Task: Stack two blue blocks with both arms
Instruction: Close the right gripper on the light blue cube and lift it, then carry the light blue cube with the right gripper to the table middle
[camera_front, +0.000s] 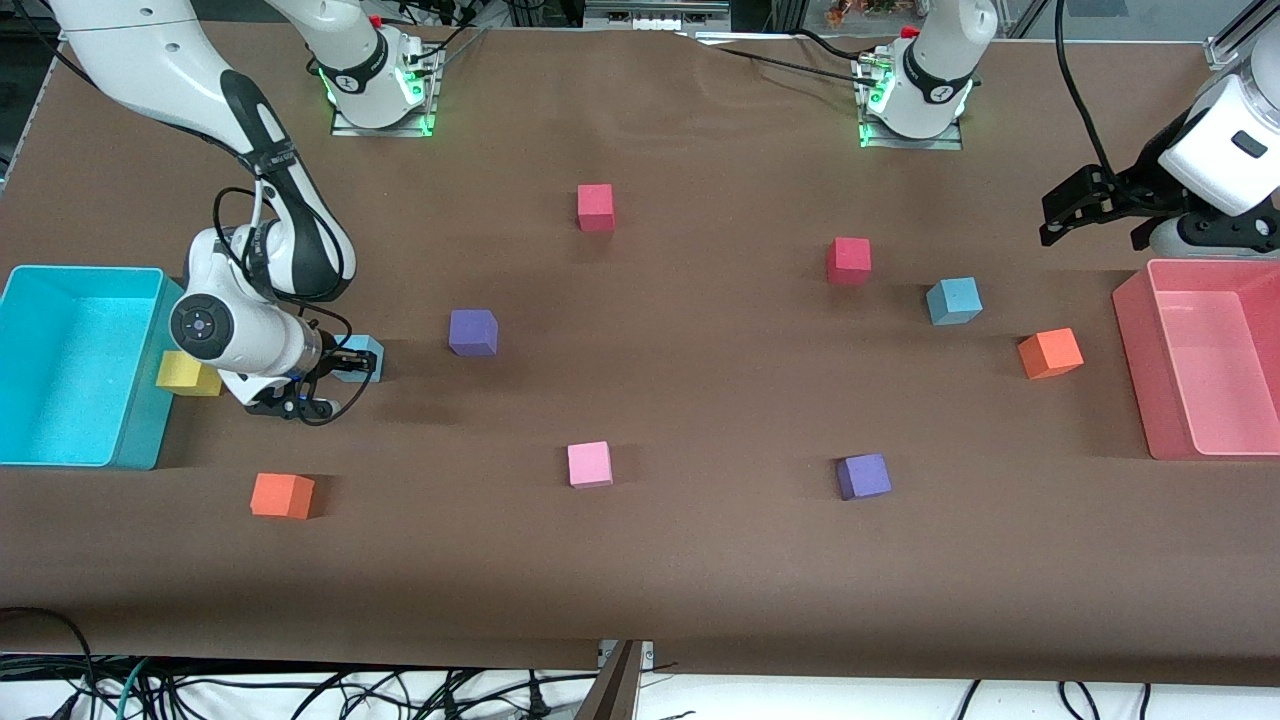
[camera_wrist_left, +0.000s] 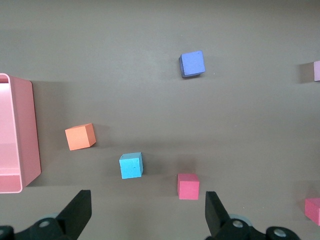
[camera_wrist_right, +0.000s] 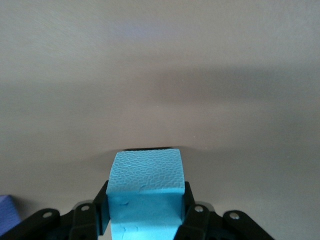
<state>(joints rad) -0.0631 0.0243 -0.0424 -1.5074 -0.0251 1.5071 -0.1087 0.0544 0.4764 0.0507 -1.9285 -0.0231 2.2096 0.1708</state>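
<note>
Item: first blue block (camera_wrist_right: 145, 185), foam, likely light and squashy; right gripper (camera_front: 335, 375) is pinching its flat side faces, at nine o'clock on the table beside the cyan bin (camera_front: 60, 365).

Item: second blue block (camera_front: 953, 301), sitting at three o'clock.

Left gripper (camera_front: 1060, 215) is waiting, spread wide, empty, high above the table beside the pink bin (camera_front: 1135, 330).

My front camera sits high, facing both arm bases across the whole worktop (camera_front: 640, 560). The left wrist camera looks straight down from well up near the pink bin (camera_wrist_left: 20, 150); the right one sits low, tight on one blue block (camera_wrist_right: 146, 185). Front view shares both areas.
</note>
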